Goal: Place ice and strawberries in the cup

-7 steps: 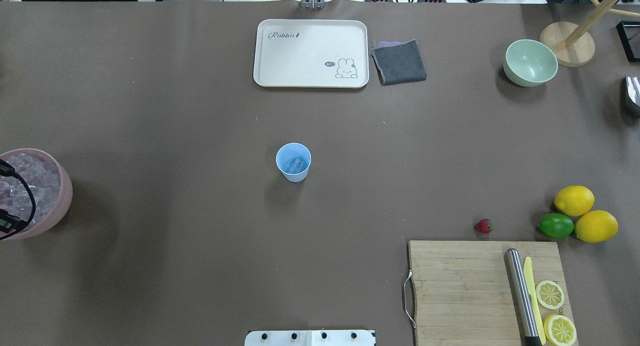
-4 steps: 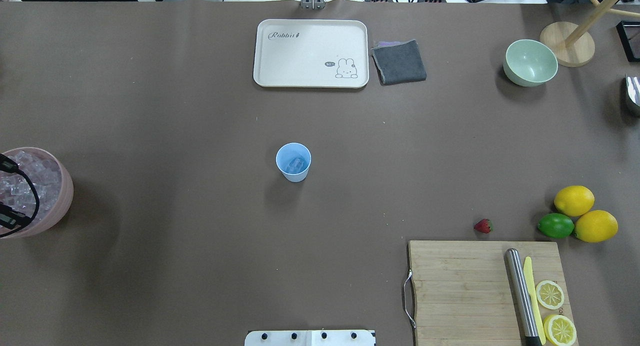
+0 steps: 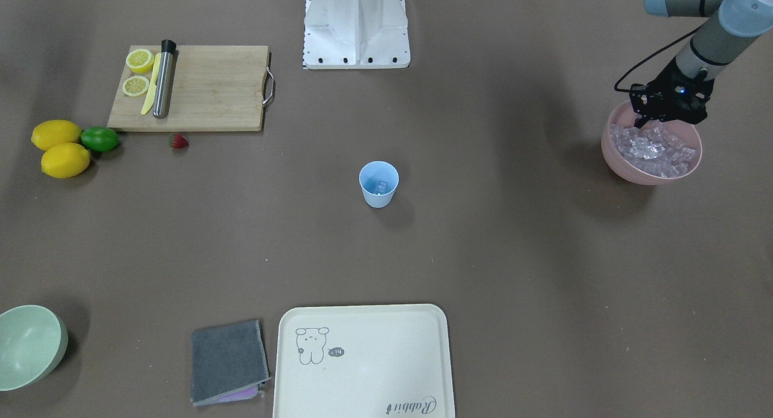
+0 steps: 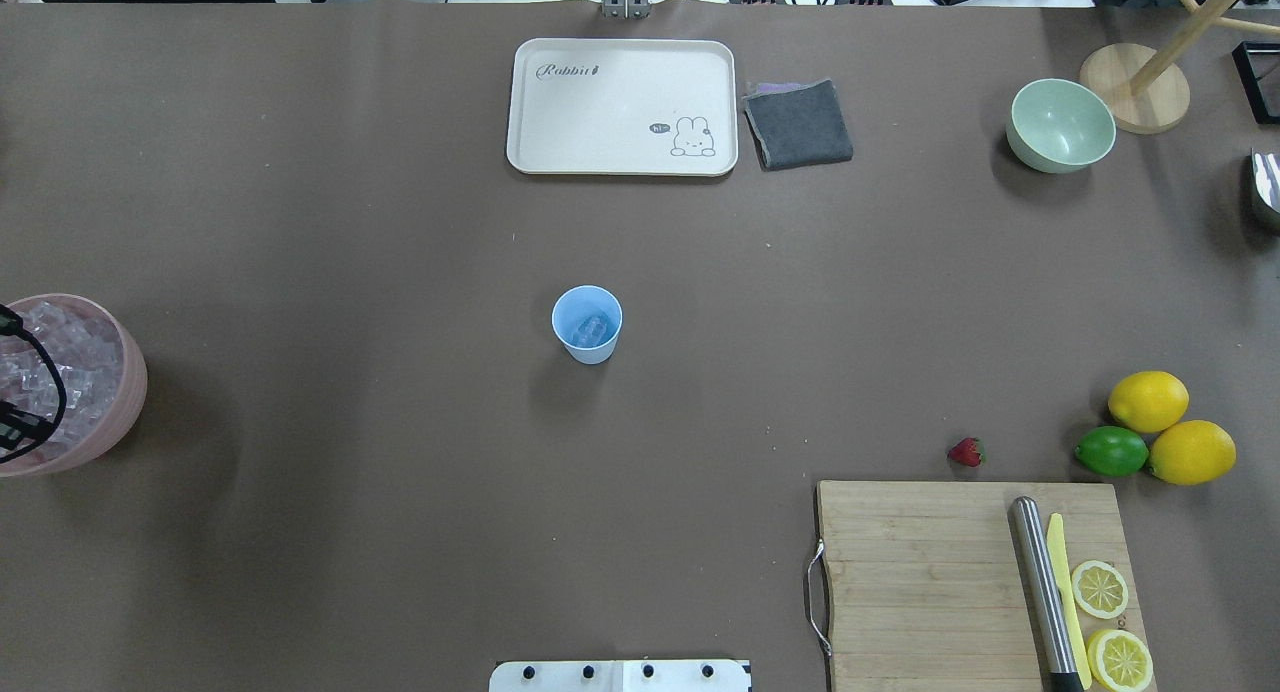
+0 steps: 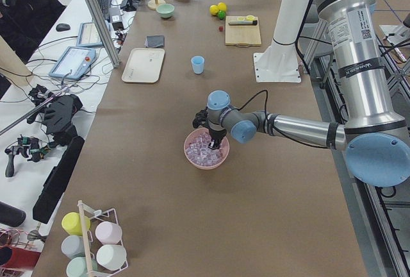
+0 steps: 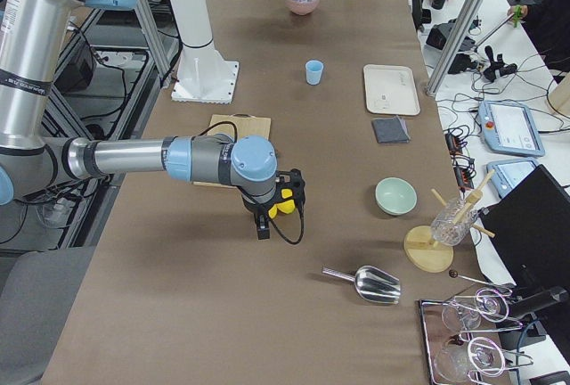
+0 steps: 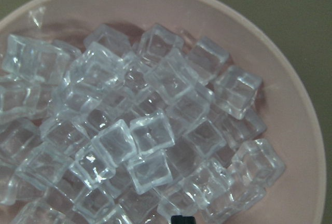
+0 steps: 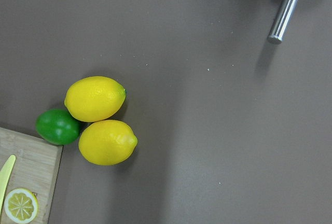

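From the front, the cup (image 3: 378, 182) stands mid-table with a cube (image 3: 380, 187) inside. The strawberry (image 3: 179, 141) lies just beside the board (image 3: 205, 86), well apart from the cup, and the left gripper (image 3: 651, 117) hangs at the bowl (image 3: 652, 175) rim, tips at the ice (image 3: 652, 147); it is shut. Overhead and the left view agree; the right view has the right gripper (image 6: 265, 221) raised past the board, its grip unreadable. The left wrist sees heaped ice; the right wrist, two lemons (image 8: 95, 98) touching a lime (image 8: 57, 126).
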Motion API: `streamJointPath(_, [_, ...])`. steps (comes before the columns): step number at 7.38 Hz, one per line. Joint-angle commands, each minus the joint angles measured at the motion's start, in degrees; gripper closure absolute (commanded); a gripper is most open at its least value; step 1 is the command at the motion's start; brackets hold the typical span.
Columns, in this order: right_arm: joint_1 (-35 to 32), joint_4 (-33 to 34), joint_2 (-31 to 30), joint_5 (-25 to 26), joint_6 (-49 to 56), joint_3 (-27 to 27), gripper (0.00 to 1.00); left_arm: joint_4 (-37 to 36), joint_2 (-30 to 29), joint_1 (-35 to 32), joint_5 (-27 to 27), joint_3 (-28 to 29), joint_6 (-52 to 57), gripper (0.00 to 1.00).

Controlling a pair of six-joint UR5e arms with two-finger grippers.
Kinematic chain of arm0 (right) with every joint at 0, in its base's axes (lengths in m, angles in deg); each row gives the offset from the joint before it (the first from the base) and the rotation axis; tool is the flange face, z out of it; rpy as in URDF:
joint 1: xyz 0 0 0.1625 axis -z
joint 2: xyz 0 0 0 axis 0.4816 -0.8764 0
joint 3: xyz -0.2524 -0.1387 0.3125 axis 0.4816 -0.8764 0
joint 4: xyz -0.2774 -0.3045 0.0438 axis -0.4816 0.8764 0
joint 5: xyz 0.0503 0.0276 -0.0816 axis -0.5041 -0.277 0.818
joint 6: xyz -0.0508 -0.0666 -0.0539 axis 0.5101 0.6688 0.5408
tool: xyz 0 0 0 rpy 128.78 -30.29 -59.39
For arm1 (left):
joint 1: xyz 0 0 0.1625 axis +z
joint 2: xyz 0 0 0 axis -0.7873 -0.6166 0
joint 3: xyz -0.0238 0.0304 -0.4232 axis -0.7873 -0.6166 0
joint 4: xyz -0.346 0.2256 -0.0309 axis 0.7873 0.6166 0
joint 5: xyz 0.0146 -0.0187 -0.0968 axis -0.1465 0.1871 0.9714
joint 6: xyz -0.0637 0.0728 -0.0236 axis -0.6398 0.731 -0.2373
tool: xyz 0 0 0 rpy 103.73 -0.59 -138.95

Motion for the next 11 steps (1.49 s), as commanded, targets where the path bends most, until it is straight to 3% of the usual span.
streamJointPath(1, [0.04,-0.04,0.06,0.00,-0.07,-0.04,0.00,-0.41,-0.68,-2.92,-0.27,-0.02,1.43,0.47])
streamJointPath(3, [0.04,-0.04,0.15,0.00,-0.07,0.14,0.00,-0.24,-2.18,-3.01,-0.80,1.39,0.90,0.35])
streamJointPath(7, [0.04,-0.13,0.15,0.09,0.37,0.05,0.00,0.03,-5.51,-3.01,-2.38,4.89,0.72,0.37])
streamJointPath(11, [0.04,-0.04,0.23,0.17,0.37,-0.04,0.00,-0.23,-4.56,-3.01,-1.50,2.46,-7.16,0.37])
